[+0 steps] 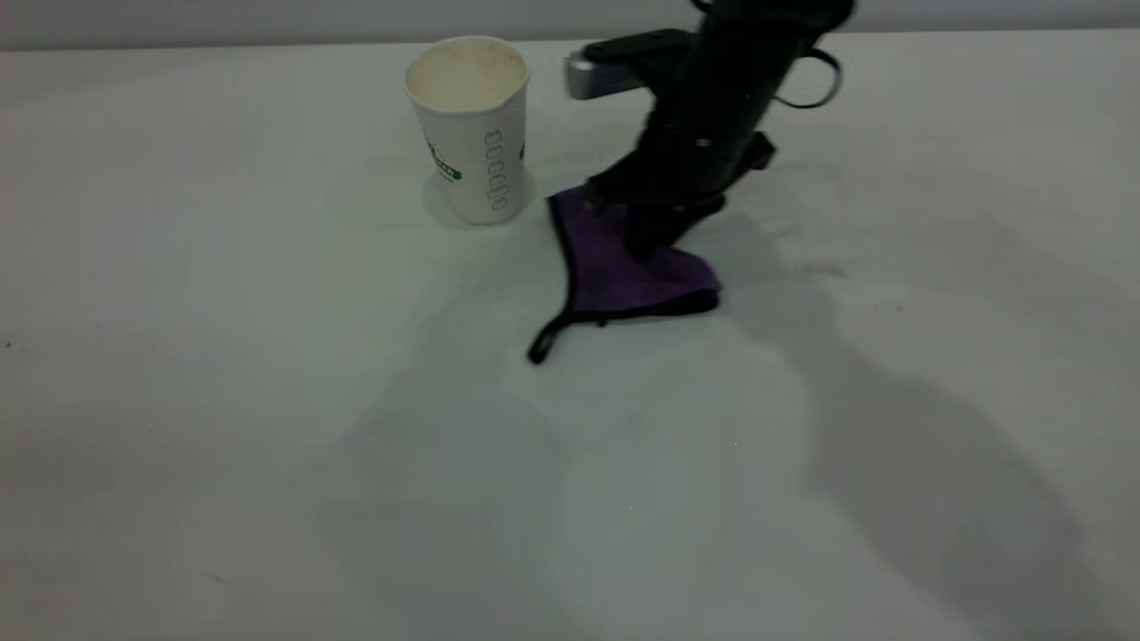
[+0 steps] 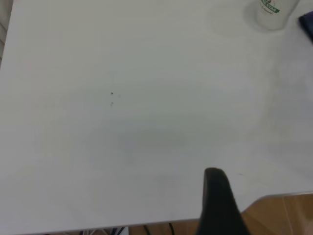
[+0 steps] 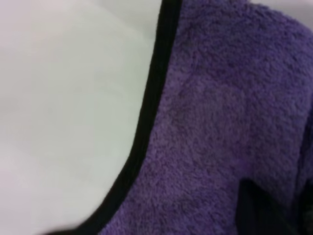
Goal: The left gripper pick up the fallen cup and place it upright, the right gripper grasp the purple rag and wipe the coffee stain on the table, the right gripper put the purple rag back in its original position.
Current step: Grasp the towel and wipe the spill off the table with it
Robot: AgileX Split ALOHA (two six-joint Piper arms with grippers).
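Note:
The cup (image 1: 468, 125) stands upright on the table (image 1: 267, 401), white with a green band and a cream inside; its base also shows in the left wrist view (image 2: 274, 12). The purple rag (image 1: 623, 276) lies just right of the cup, its black loop trailing toward the front. My right gripper (image 1: 655, 236) comes down onto the rag's far part and is shut on it, and the cloth bunches up at the tips. In the right wrist view the rag (image 3: 220, 122) fills the right side of the picture. No coffee stain shows. A black part of my left gripper (image 2: 217, 205) sits by the table's edge, far from the cup.
A tiny black speck (image 2: 111, 93) lies on the white tabletop. The table's edge and a wooden floor (image 2: 283, 215) show beside the left gripper. A faint smudge (image 1: 819, 267) lies right of the rag. The arms cast broad shadows across the front.

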